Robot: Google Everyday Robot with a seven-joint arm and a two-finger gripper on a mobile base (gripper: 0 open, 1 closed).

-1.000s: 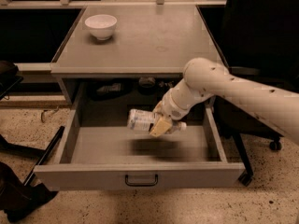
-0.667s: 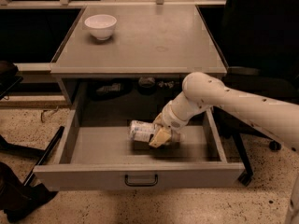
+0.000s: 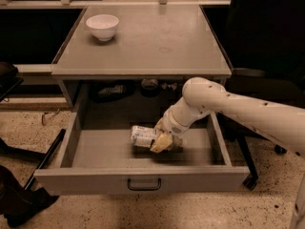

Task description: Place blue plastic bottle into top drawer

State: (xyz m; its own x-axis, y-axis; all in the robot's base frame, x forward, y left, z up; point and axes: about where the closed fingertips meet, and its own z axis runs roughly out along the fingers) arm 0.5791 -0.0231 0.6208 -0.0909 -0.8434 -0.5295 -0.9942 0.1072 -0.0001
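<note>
The top drawer (image 3: 95,178) is pulled fully open below the grey tabletop. The blue plastic bottle (image 3: 143,136) lies on its side just above or on the drawer floor, near the middle, its pale label facing up. My gripper (image 3: 162,141) reaches down into the drawer from the right, at the bottle's middle, its yellowish fingers closed around it. The white arm comes in from the right edge of the view.
A white bowl (image 3: 102,26) stands at the back left of the grey tabletop (image 3: 152,42). Dark objects (image 3: 110,90) lie at the back of the drawer under the tabletop. A dark chair base (image 3: 252,175) stands right of the cabinet. Speckled floor lies around.
My gripper has moved down and slightly left into the drawer, carrying the bottle from mid-height to the drawer floor level.
</note>
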